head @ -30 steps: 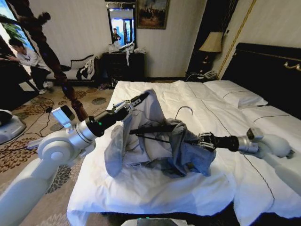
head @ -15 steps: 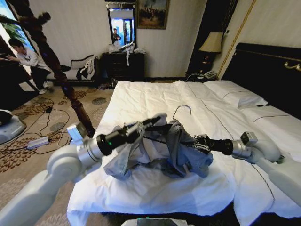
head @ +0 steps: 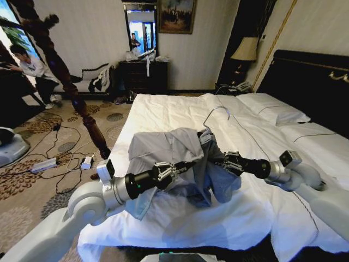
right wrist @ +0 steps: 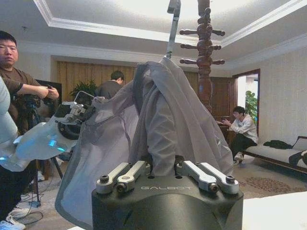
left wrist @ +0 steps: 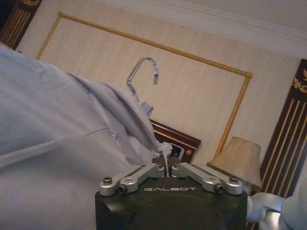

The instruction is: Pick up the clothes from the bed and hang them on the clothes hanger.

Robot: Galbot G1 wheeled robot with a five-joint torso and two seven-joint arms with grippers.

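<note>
The light blue-grey clothes [head: 172, 150] hang bunched over the clothes hanger, above the middle of the white bed [head: 180, 218]. Of the hanger I see the silver hook [head: 214, 113] rising from the fabric; its black body is covered. My left gripper [head: 187, 165] is shut on a fold of the shirt's near side; in the left wrist view its fingertips [left wrist: 165, 166] pinch a thin edge of cloth [left wrist: 57, 143] below the hook [left wrist: 143, 72]. From the right, my right gripper [head: 222, 160] is shut on the cloth-covered hanger [right wrist: 168, 115], whose hook [right wrist: 171, 21] stands straight above it.
A tall dark turned-wood pole [head: 71, 82] stands on the carpet left of the bed. Cables and a small white box [head: 86, 162] lie on the floor near it. Pillows [head: 272, 109] and the black headboard [head: 311, 82] are at the far right. A dresser [head: 144, 73] stands against the far wall.
My left arm has dropped from the upper left and come in low under the shirt. The shirt now covers the hanger more fully, and the hook sits higher and farther back.
</note>
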